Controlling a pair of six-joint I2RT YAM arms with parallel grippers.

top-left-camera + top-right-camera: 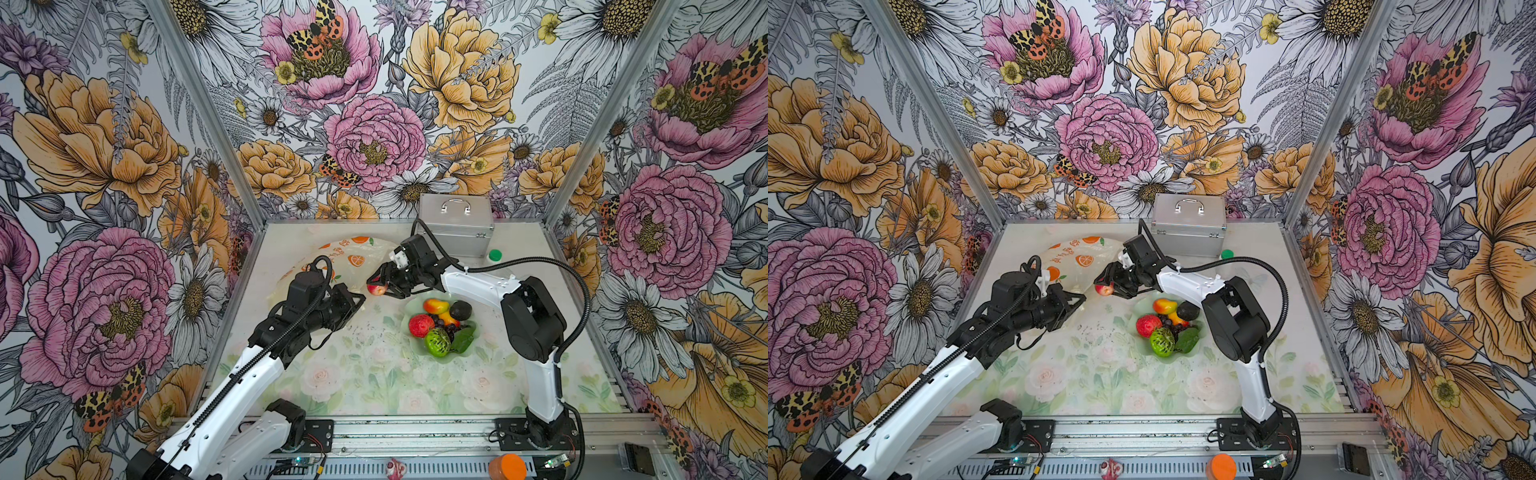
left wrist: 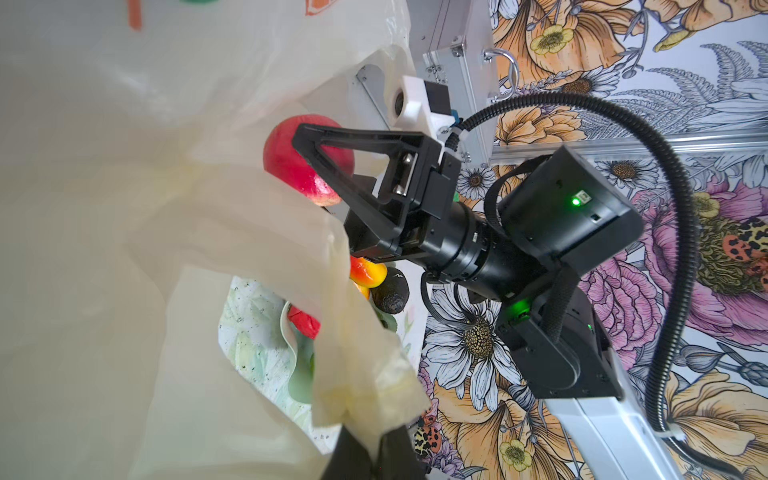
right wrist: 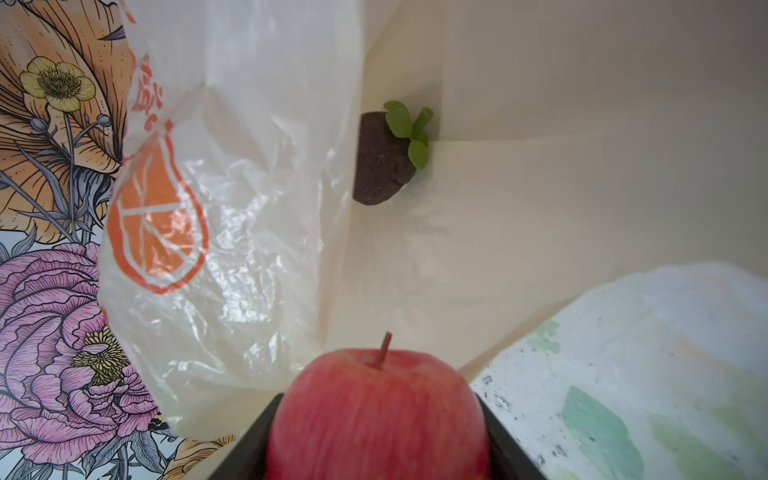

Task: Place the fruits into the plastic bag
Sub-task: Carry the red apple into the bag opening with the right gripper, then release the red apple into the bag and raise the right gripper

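The plastic bag (image 1: 332,257) (image 1: 1077,255) lies at the back left, cream with orange prints. My left gripper (image 1: 360,300) (image 2: 378,459) is shut on a fold of the bag's edge and holds the mouth up. My right gripper (image 1: 380,287) (image 3: 376,440) is shut on the pink-red apple (image 1: 377,289) (image 2: 299,166) (image 3: 376,411) right at the bag's mouth. A dark fruit with green leaves (image 3: 384,162) lies inside the bag. The mango (image 1: 435,306), avocado (image 1: 460,310), strawberry (image 1: 420,325), kiwi half (image 1: 437,342), grapes (image 1: 451,329) and leaf (image 1: 463,338) sit in the pale green dish (image 1: 451,358).
A silver metal case (image 1: 455,226) stands at the back behind my right arm, with a green cap (image 1: 495,254) beside it. An orange object (image 1: 507,467) sits on the front rail. Patterned walls close in the left, right and back sides.
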